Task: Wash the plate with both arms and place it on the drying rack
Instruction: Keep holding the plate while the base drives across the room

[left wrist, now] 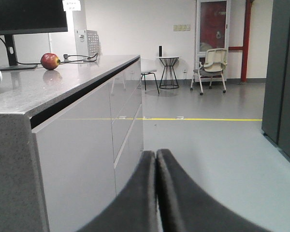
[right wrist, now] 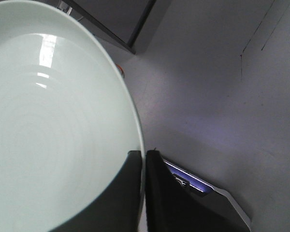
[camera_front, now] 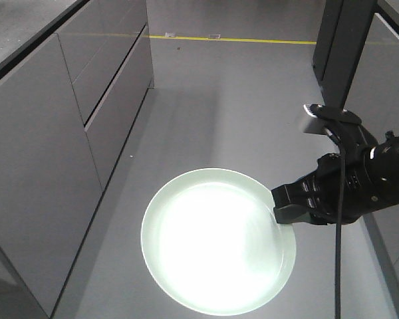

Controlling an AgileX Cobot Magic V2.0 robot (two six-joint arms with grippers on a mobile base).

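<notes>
Front-facing view: plate [camera_front: 218, 242] in mid-air over grey floor [camera_front: 239, 100], just right of cabinet [camera_front: 53, 146]. Right gripper [camera_front: 282, 207] clamped on plate's right rim; glare washes out the centre. Right wrist view, close up: fingers [right wrist: 169, 203] pinching rim from both sides; glossy face with faint concentric rings, lost in the front view's glare. Left wrist view alone: left gripper [left wrist: 156, 157] pressed together, nothing between, low beside cabinet front; apple [left wrist: 50, 61] on countertop [left wrist: 63, 82] by monitor [left wrist: 26, 17] foot, toward far edge.
</notes>
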